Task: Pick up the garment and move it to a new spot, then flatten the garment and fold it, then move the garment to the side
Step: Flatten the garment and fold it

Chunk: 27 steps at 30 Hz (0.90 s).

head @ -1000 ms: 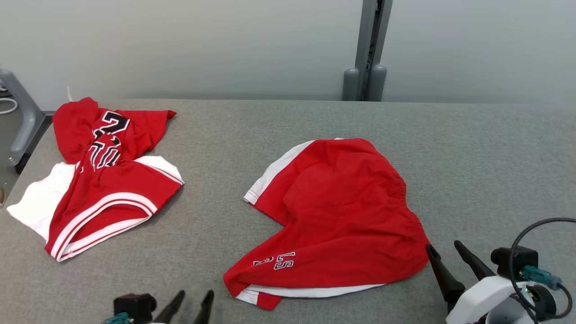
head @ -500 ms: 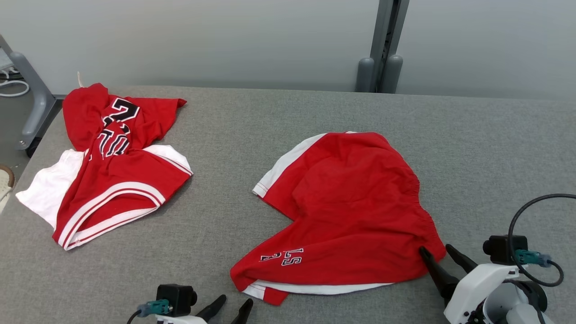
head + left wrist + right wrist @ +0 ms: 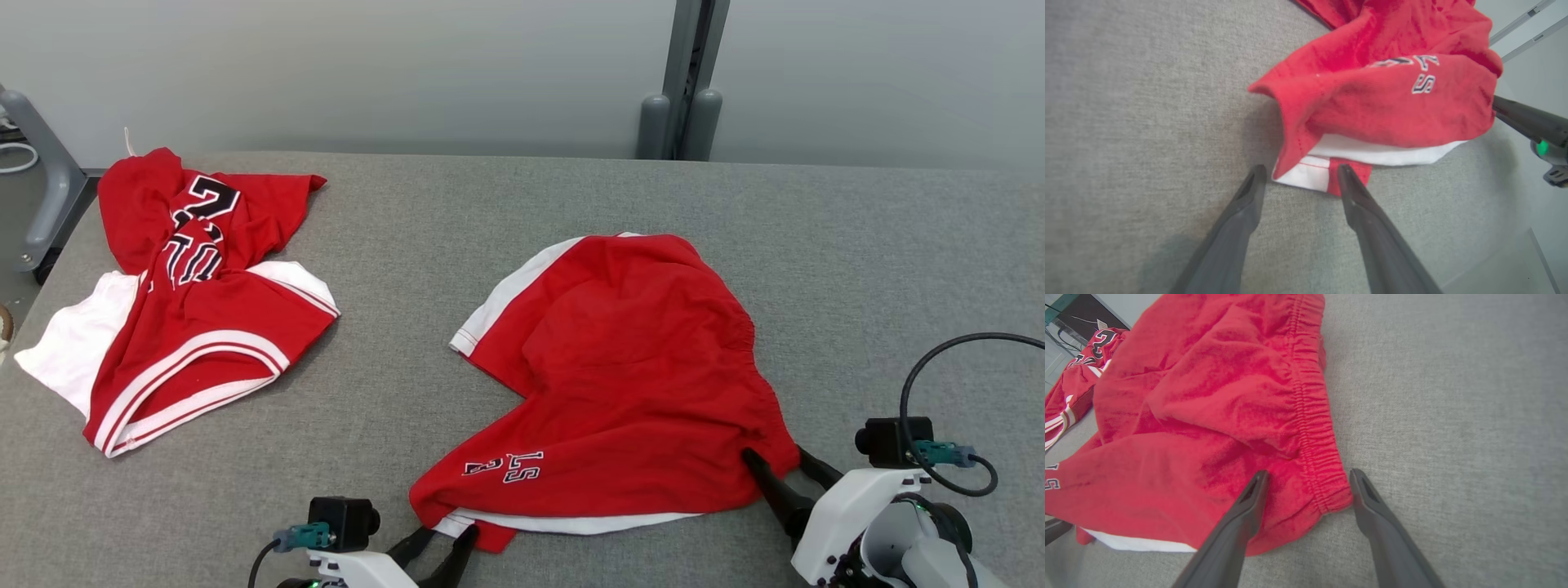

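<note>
A grey fabric-covered table stretches from near to far, with a pale wall behind it and a grey post standing at the table's far edge. A pair of red shorts lies rumpled on the table, a little right of centre and towards the near side. A white side stripe runs along their far left edge, and small dark letters with white outlines are printed near the hem on the near left. The gathered elastic waistband runs down the right side of the shorts. The left gripper sits at the near edge with its two dark fingers spread apart. Their tips stand either side of the red and white hem corner at the near left of the shorts, and do not pinch it. The right gripper is at the near right, fingers also spread, straddling the near end of the waistband. One of its fingers lies over the red cloth and the other rests on bare table just beside the waistband corner. Well apart, at the far left of the table, a red and white basketball jersey with black numbers lies crumpled.
</note>
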### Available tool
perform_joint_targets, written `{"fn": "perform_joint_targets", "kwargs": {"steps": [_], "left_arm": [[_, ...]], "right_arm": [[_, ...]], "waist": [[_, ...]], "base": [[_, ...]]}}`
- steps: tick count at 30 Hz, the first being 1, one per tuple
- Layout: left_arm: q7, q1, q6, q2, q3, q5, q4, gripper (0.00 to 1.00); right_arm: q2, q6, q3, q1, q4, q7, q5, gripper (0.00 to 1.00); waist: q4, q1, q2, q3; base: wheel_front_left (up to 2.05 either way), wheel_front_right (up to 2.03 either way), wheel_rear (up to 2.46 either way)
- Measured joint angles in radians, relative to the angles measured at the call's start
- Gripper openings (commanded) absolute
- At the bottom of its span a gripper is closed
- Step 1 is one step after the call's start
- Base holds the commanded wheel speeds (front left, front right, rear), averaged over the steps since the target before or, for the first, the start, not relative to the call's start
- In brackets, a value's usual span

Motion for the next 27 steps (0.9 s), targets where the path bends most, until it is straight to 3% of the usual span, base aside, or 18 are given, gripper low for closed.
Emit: {"fn": "perform_joint_targets", "kwargs": {"steps": [1,2,4,5,14,27], "left_arm": [[-0.007,-0.006,0.0,0.002,-0.006,-0.007,0.008,0.66],[-0.011,-0.012,0.0,0.005,-0.011,-0.012,0.016,0.42],[-0.03,-0.018,0.0,0.01,-0.015,-0.021,0.035,0.04],[-0.034,-0.02,0.0,0.012,-0.021,-0.028,0.044,0.0],[-0.077,-0.035,0.0,0.036,-0.066,-0.069,0.05,0.0],[-0.113,0.002,0.015,0.15,-0.08,-0.08,-0.112,0.0]], "right_arm": [[-0.002,0.0,0.007,-0.004,0.004,-0.002,0.007,1.0],[-0.005,0.0,0.015,-0.007,0.007,-0.005,0.013,0.65],[-0.009,0.0,0.03,-0.009,0.015,-0.011,0.027,0.2],[-0.011,0.0,0.036,-0.012,0.02,-0.015,0.033,0.0],[-0.02,0.0,0.081,-0.031,0.031,-0.056,0.097,0.0],[-0.087,0.0,0.086,0.014,-0.094,-0.139,0.249,0.0]], "waist": [[0.0,0.0,0.0,0.0],[0.001,0.0,0.0,-0.001],[0.002,0.0,0.0,-0.002],[0.003,0.0,0.0,-0.003],[0.005,0.0,0.0,-0.016],[0.009,0.0,0.0,-0.065]], "base": [[0.0,0.0,0.0],[0.0,0.0,0.0],[0.0,0.0,0.0],[0.0,0.0,0.0],[0.0,0.0,0.0],[0.0,0.0,0.0]]}}
